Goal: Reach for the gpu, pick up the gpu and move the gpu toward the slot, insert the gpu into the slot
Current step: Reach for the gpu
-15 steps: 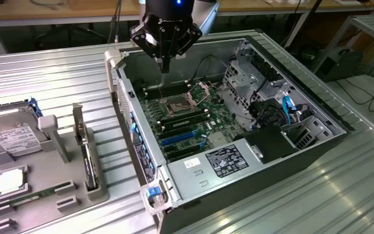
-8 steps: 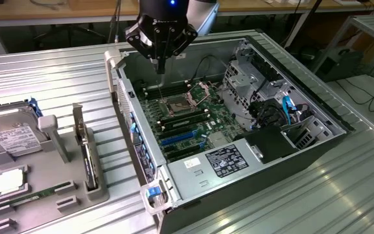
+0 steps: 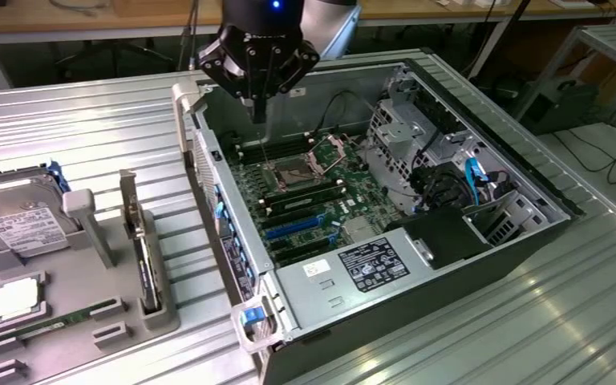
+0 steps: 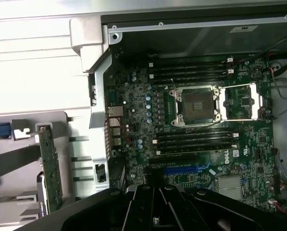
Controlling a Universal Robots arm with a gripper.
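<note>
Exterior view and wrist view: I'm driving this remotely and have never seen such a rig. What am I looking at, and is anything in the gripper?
The exterior view is taken from off the arm. It shows one robot arm whose gripper hangs over an open computer case, above its motherboard. The jaws are shut with nothing between them. The wrist view looks from the arm down onto that same board. On the exterior view's left, a grey holder on the metal table carries the gpu, standing on edge, a hard drive and a memory stick. The gpu is untouched.
</note>
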